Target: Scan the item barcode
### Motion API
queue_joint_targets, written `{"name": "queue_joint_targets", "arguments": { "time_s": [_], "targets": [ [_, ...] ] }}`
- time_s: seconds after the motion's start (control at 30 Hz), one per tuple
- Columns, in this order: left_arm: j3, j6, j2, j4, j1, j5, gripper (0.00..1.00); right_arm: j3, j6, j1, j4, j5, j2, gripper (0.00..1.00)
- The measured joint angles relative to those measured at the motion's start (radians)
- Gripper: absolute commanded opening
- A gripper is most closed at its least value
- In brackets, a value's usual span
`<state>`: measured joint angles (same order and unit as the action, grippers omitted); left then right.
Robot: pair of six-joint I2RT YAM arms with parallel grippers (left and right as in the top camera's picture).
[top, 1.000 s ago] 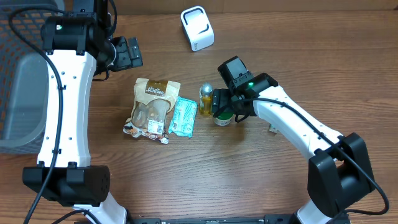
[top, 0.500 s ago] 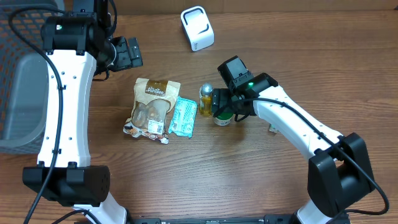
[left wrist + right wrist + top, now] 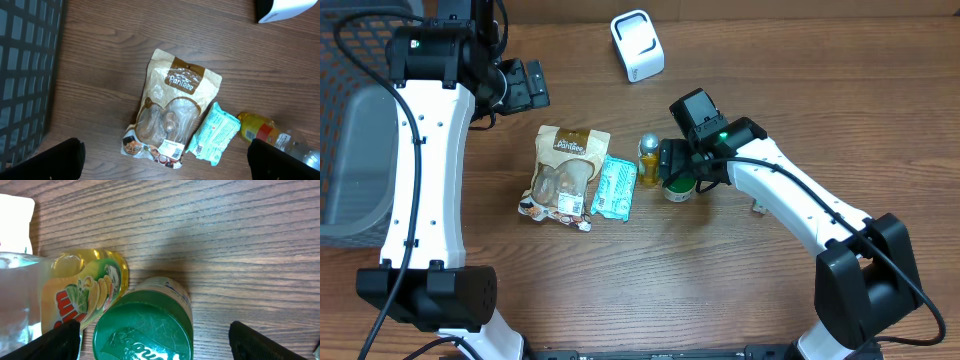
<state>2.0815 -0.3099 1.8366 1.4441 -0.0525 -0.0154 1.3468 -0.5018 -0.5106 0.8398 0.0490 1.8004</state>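
Observation:
A green-lidded jar stands upright on the table, with a yellow bottle standing at its left side. My right gripper hangs open just above the jar, one finger on each side of the lid, holding nothing. A brown snack bag and a teal packet lie flat to the left. The white barcode scanner stands at the back. My left gripper is open and empty, high over the bag.
A dark wire basket with a grey bin sits at the table's left edge. A small pale object lies on the wood under the right arm's forearm.
My right gripper has edged slightly left over the jar, and the yellow bottle looks nudged a little up and left. The left arm has not moved.

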Motion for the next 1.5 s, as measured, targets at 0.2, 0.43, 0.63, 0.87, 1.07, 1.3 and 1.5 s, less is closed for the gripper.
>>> {"name": "queue_joint_targets", "arguments": {
  "time_s": [0.2,0.43,0.63,0.87,1.07,1.3,1.5],
  "targets": [
    [0.000,0.000,0.000,0.000,0.000,0.000,1.00,-0.006,0.000,0.000,-0.001,0.000,0.000,0.91],
    [0.000,0.000,0.000,0.000,0.000,0.000,1.00,-0.067,-0.003,0.000,-0.046,-0.009,0.000,0.90],
    [0.000,0.000,0.000,0.000,0.000,0.000,1.00,-0.087,-0.003,0.000,-0.045,-0.012,0.000,0.80],
    [0.000,0.000,0.000,0.000,0.000,0.000,1.00,-0.087,-0.004,0.003,-0.018,0.024,0.000,0.72],
    [0.000,0.000,0.000,0.000,0.000,0.000,0.99,-0.087,-0.056,0.032,0.035,0.077,0.000,0.71],
    [0.000,0.000,0.000,0.000,0.000,0.000,1.00,-0.087,-0.121,0.065,0.055,0.102,0.000,0.76],
    [0.000,0.000,0.000,0.000,0.000,0.000,0.99,-0.087,-0.135,0.065,0.056,0.109,0.000,0.77]
  ]
}}
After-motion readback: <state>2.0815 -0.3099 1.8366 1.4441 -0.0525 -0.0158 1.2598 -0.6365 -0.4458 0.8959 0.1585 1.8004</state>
